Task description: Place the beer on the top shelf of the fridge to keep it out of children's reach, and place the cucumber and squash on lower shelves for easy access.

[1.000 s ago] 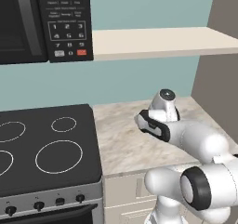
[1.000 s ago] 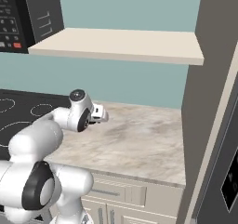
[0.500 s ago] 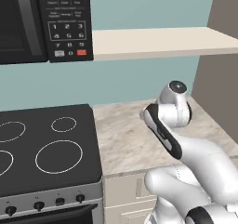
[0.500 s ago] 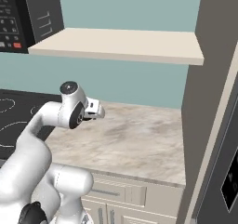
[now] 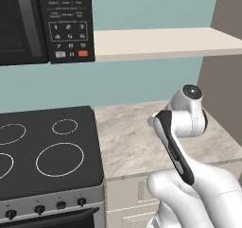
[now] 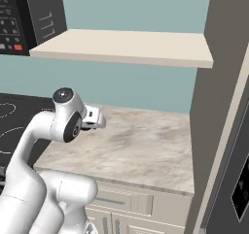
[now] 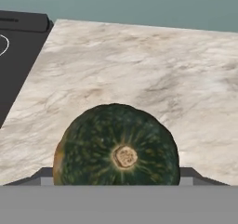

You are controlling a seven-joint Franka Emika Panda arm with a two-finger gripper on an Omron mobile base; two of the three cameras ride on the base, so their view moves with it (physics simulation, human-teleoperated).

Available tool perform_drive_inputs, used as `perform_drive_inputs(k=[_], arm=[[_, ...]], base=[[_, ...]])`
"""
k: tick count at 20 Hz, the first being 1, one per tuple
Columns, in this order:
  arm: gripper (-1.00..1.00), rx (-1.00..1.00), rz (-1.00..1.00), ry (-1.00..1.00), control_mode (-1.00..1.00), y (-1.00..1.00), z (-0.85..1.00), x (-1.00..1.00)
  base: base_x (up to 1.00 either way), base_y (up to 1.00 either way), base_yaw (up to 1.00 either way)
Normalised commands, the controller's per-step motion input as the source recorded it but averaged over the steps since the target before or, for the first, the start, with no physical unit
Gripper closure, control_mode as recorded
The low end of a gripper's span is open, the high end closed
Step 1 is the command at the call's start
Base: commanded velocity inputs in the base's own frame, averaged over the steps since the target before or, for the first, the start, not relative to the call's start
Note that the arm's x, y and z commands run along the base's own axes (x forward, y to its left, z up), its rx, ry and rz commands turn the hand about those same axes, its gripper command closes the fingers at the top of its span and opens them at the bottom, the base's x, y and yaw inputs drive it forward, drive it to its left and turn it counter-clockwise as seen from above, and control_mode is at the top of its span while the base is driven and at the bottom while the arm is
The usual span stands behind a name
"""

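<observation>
Squash (image 7: 116, 146) held in the hand (image 7: 116, 176) above the marble counter (image 7: 139, 69)

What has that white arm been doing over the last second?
The arm has swung upward and turned above the counter, carrying the squash between the tool's jaws. The stove, microwave, shelf and base have not moved.
</observation>
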Motion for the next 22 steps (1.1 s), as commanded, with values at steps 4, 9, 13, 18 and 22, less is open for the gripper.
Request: perform_drive_inputs(k=[4, 9, 13, 18, 22], arm=[[1.0, 0.0, 0.0, -0.05, -1.0, -0.09, 0.22, -0.56], [1.0, 0.0, 0.0, -0.02, -1.0, -0.08, 0.21, -0.47], [1.0, 0.0, 0.0, -0.03, -1.0, -0.04, 0.14, -0.44], [1.0, 0.0, 0.0, 0.0, -1.0, 0.0, 0.16, -0.44], [1.0, 0.0, 0.0, -0.01, -1.0, 0.0, 0.19, -0.49]], base=[[0.0, 0.0, 0.0], [0.0, 0.0, 0.0], [0.0, 0.0, 0.0], [0.0, 0.0, 0.0], [0.0, 0.0, 0.0]])
